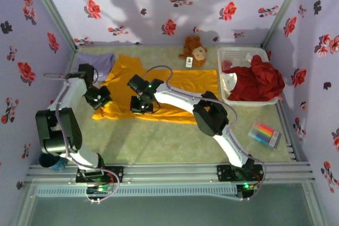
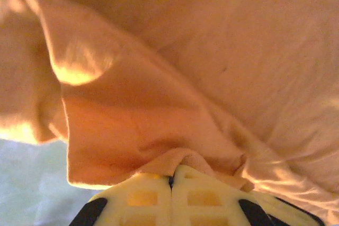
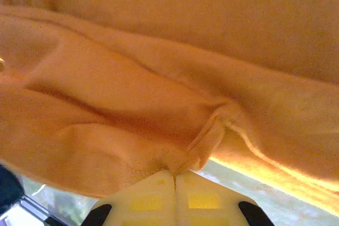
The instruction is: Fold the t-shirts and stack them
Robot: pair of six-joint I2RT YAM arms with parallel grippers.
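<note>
Orange tee lies spread across the middle of the table in the top view, with the lavender tee bunched at the back left corner, just touching its sleeve. Left gripper sits on the orange tee's left near edge, right gripper on the near hem further in. At the back, a plush; to the right, a basket piled with red cloth; markers lie near the front right. Over to the left wrist: the left gripper is pinched tight on a fold of orange tee, pale table showing below. Right wrist now: the right gripper is clamped on a puckered ridge of the orange tee, hem draped above the table.
</note>
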